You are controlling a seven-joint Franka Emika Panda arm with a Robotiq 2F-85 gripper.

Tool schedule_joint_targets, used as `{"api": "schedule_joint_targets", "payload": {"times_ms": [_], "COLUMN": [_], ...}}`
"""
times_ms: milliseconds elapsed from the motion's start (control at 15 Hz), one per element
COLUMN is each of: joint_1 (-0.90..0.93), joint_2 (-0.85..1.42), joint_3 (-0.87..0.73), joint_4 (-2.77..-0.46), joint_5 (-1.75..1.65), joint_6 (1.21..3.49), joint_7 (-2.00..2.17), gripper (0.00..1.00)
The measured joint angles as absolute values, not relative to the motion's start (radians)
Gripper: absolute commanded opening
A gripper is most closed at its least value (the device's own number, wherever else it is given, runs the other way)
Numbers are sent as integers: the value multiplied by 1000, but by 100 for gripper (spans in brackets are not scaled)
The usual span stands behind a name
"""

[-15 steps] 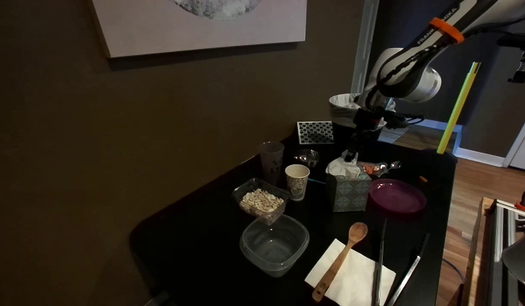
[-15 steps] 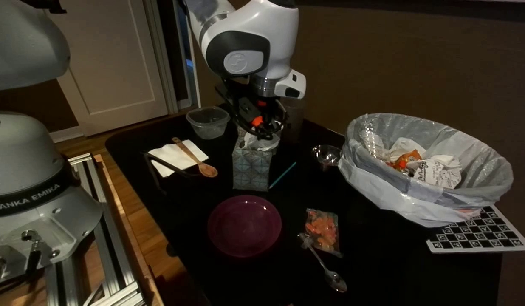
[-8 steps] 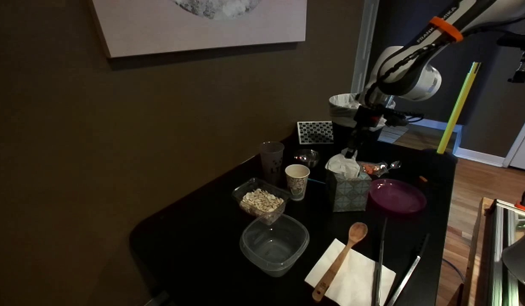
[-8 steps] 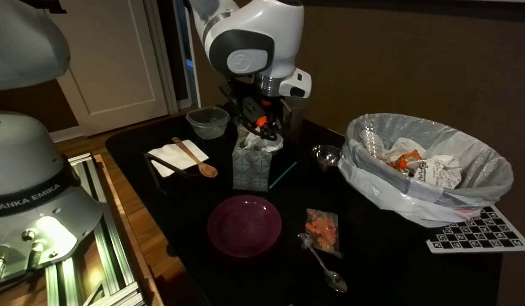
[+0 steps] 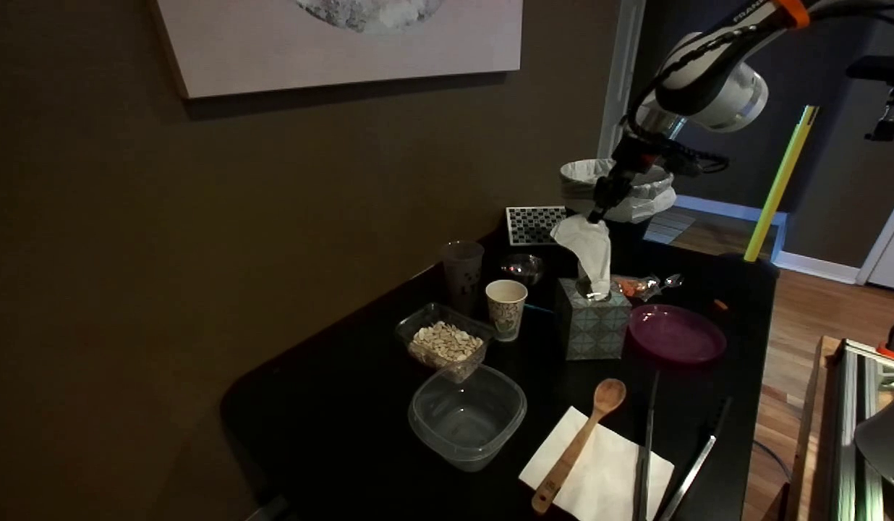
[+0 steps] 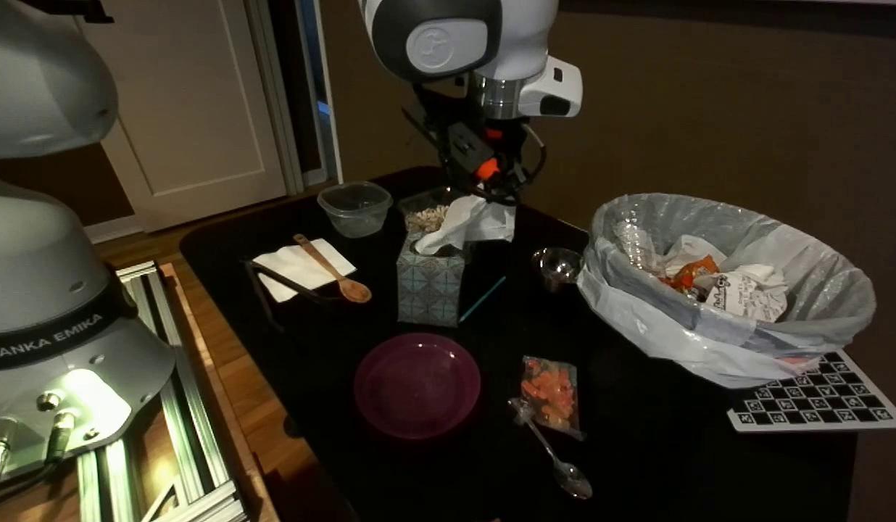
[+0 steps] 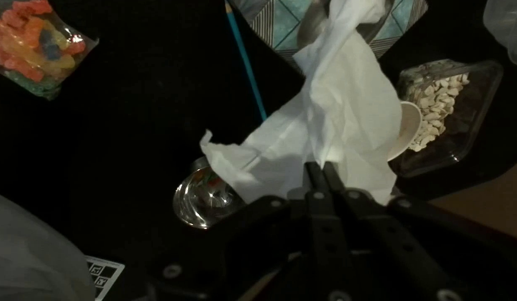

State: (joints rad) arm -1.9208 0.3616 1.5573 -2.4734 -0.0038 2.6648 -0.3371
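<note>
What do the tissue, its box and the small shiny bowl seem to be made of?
Tissue: thin matte paper, by its soft creases. Box: probably cardboard, fairly matte, from its flat sides and printed geometric pattern. Bowl: glossy, perhaps polished metal given the sharp glints, though possibly glass.

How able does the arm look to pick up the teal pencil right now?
Probably not: the fingers are shut on the white tissue, whose lower end reaches the opening of the tissue box. The teal pencil itself lies uncovered beside that box.
</note>
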Motion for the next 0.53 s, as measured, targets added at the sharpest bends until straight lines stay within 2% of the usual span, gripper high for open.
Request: {"api": "schedule_joint_targets", "payload": {"times_ms": [333, 533], "joint_1": [-2168, -2257], "joint_2": [435, 504], "joint_3": [1761, 1829], "joint_4": [-2452, -2445], "joint_5": [-18, -68], "joint_6": [2485, 2333], "joint_7": [-335, -330], "gripper": [0, 0]}}
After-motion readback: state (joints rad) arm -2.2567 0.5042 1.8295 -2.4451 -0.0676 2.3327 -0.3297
